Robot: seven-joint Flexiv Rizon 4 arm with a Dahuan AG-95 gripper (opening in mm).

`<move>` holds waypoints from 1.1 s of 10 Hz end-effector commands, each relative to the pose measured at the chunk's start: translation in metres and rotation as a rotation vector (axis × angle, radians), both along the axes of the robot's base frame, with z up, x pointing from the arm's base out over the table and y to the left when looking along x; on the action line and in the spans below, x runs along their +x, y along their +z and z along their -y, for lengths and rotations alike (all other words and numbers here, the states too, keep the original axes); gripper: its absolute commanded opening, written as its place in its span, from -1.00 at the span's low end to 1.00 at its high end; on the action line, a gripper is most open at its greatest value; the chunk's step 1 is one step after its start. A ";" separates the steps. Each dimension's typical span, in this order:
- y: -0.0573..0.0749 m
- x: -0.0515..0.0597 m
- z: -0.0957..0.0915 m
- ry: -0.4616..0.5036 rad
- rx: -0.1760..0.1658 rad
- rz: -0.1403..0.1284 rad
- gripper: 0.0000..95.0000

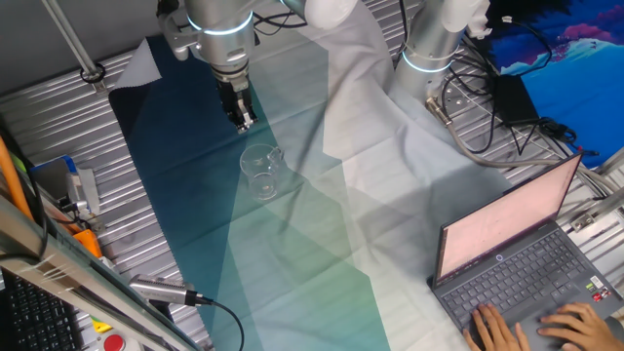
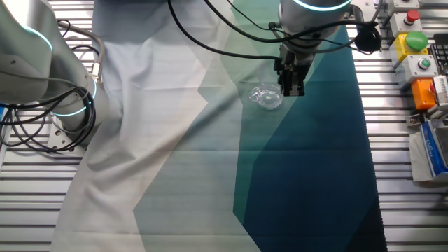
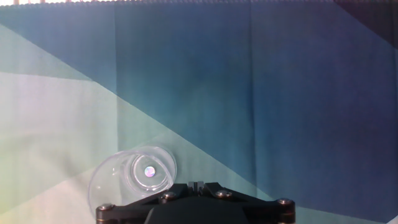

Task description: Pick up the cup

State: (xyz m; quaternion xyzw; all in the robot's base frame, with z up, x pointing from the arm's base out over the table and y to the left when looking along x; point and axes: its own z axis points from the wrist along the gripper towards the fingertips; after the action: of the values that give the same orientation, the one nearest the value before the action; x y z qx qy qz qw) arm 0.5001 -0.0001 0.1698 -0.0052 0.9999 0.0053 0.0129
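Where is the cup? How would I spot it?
Find the big blue-and-green cloth spread over the metal table. Beside the robot's hand, on the cloth, stands the cup. It is small, round and see-through, and the only thing resting on the cloth.

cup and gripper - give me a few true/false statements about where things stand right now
1. The cup stands upright on the cloth. True.
2. The gripper is closed around the cup. False: it hangs beside the cup and holds nothing; its fingers look close together.
3. The cup is opaque red. False: it is clear and see-through.
4. In the hand view the cup sits at the lower left, off to the side of the gripper. True.
5. A laptop with a hand on its keyboard is at one edge of the table. True.
6. The cup lies on bare metal slats. False: it sits on the cloth where green meets teal.
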 end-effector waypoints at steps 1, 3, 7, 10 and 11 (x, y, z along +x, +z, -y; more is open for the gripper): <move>0.000 0.000 0.000 0.017 0.000 -0.002 -1.00; 0.000 0.000 0.000 0.018 0.000 -0.002 -1.00; 0.000 0.000 0.000 0.019 -0.001 -0.002 -1.00; 0.000 0.000 0.000 0.038 -0.002 -0.002 -1.00; 0.000 0.000 0.000 0.038 -0.002 -0.002 -1.00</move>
State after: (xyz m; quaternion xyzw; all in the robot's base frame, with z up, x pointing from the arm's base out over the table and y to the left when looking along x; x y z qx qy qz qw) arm 0.5001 0.0000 0.1700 -0.0254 0.9996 0.0045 0.0121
